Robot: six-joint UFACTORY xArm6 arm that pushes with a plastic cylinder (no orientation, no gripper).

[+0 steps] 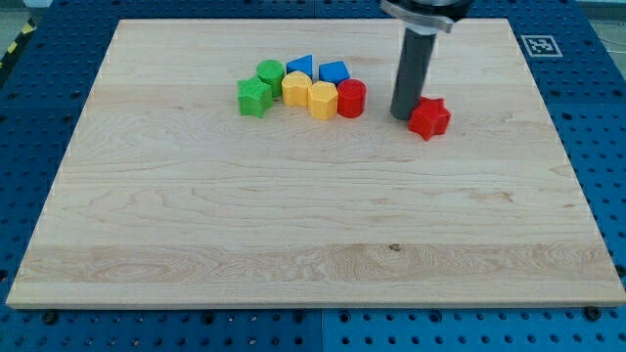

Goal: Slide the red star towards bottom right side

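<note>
With the rod hanging vertical from the view's top, my tip (405, 116) touches the upper-left edge of the red star (429, 118), right of the block cluster on the table (293, 225); no fingers fitted.

Red star (429, 118) lies flat in the board's upper right part, apart from the block cluster

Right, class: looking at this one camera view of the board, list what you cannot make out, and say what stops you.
- My tip: whether it touches the red star; no gap shows between them in this view.
- The arm above the rod: cut off by the view's top edge.
- The two blue blocks: lower parts hidden behind the yellow blocks.
</note>
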